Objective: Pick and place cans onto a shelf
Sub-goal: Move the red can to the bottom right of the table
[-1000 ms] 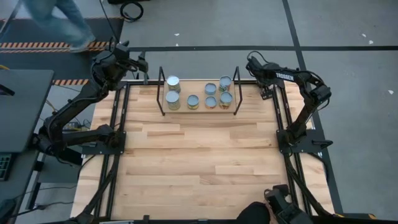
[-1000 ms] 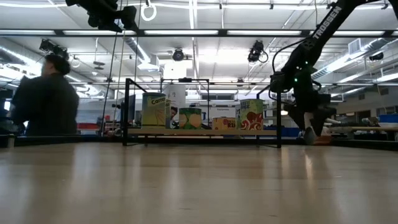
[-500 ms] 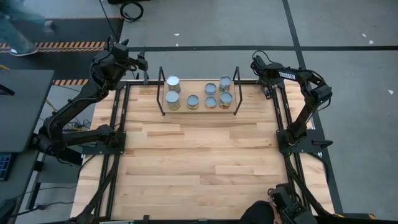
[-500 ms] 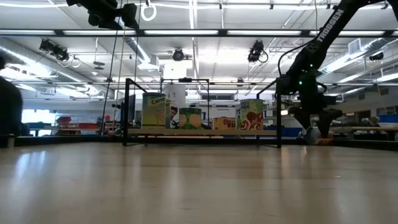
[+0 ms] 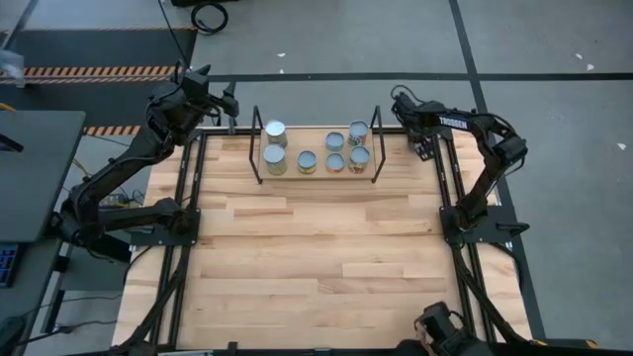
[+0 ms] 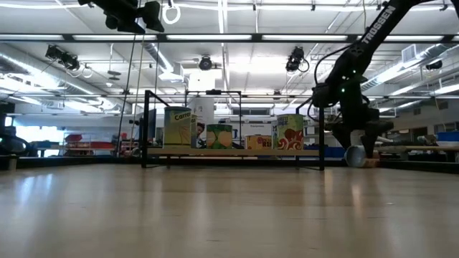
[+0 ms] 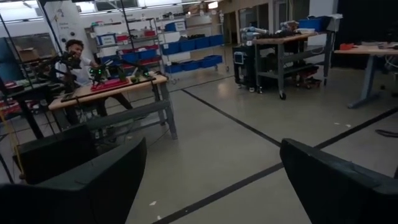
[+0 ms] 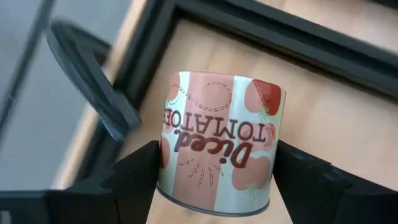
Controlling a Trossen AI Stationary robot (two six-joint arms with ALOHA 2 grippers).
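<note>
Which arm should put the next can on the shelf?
Right. The right gripper already straddles a diced tomatoes can just beside the shelf; the left gripper is open, empty and facing off the table.

Seven cans [image 5: 308, 161] crowd the shelf [image 5: 315, 170] between its end posts; bare board shows between the left pair and the rest.

Pink-and-white tomato-printed can [image 8: 217, 143]

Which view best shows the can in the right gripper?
The right wrist view: the diced tomatoes can fills it, label readable, between the right gripper fingers. Low view shows only its round end; high view hides it.
</note>
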